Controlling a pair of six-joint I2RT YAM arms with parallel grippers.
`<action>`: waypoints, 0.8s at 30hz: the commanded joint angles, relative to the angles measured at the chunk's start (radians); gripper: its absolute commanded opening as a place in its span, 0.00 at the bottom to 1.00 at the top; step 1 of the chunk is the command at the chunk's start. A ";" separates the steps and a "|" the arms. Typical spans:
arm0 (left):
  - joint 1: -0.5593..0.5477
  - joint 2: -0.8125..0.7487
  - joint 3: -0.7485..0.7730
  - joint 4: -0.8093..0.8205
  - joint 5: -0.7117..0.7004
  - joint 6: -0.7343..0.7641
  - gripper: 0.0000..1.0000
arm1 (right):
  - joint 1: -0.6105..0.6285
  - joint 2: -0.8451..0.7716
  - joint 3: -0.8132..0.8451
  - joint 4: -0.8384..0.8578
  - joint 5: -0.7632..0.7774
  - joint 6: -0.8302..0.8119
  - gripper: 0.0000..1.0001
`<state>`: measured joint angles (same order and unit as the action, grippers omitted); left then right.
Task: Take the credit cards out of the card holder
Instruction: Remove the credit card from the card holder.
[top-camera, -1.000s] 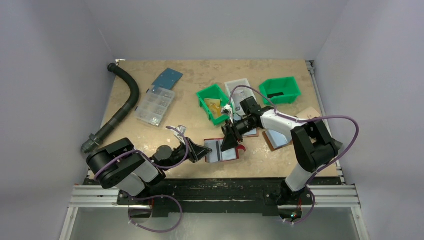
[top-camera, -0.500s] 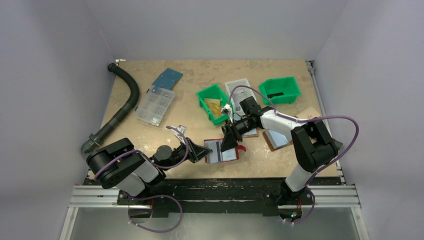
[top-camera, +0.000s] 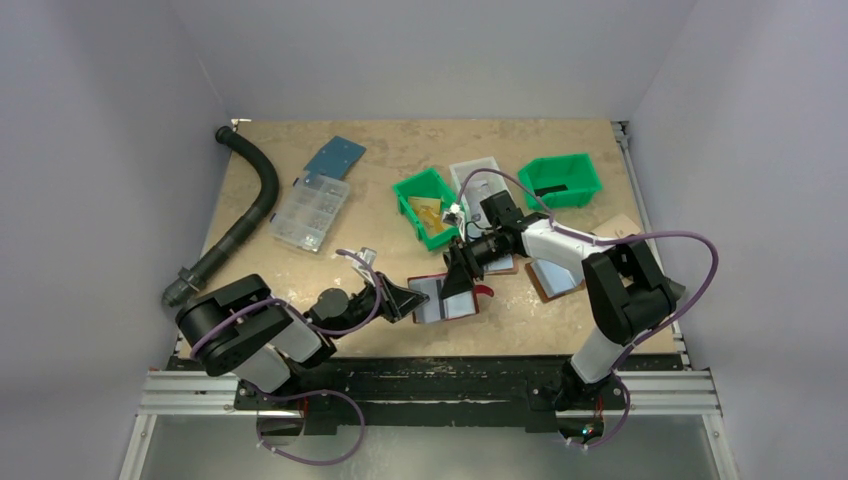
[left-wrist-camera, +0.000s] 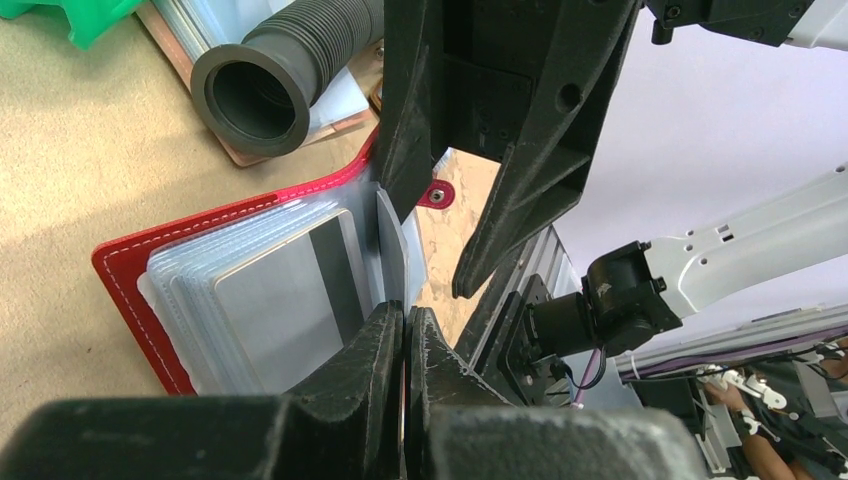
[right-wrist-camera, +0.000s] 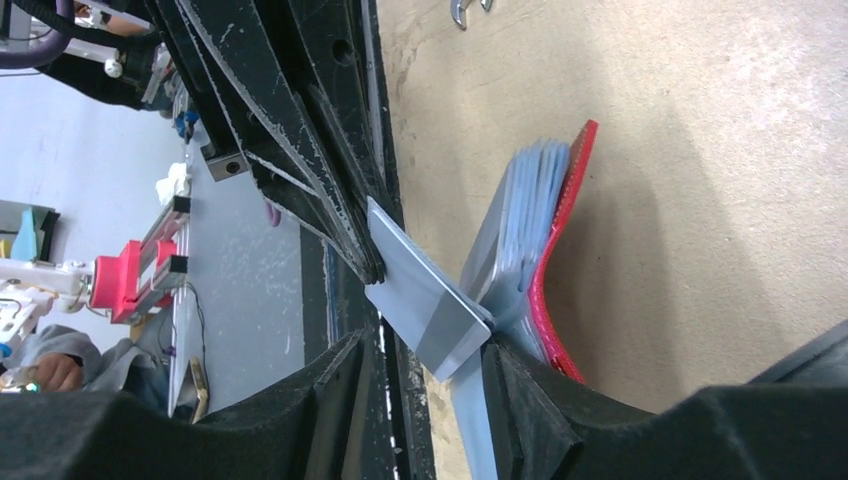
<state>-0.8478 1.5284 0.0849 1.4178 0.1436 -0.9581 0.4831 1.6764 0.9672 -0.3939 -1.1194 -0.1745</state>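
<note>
We pinch one pale grey plastic card (right-wrist-camera: 410, 280) in our left gripper (left-wrist-camera: 405, 318), partly out of the dark red folding card holder (left-wrist-camera: 120, 255); our right gripper (right-wrist-camera: 425, 355) stands half-open; the other cards (left-wrist-camera: 280, 300) sit pocketed.

no legible text, labels or numbers anywhere
</note>
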 joint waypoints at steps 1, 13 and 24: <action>-0.017 0.006 0.044 0.290 0.007 -0.007 0.00 | -0.001 -0.016 0.014 0.049 -0.076 0.024 0.49; -0.017 -0.027 0.006 0.204 -0.058 0.000 0.00 | -0.024 -0.032 0.017 0.043 -0.150 0.006 0.00; -0.011 -0.144 -0.001 0.010 -0.051 0.053 0.30 | -0.045 -0.051 0.021 0.000 -0.125 -0.063 0.00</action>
<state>-0.8597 1.4357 0.0784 1.4139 0.0971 -0.9451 0.4400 1.6707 0.9672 -0.3798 -1.2224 -0.1860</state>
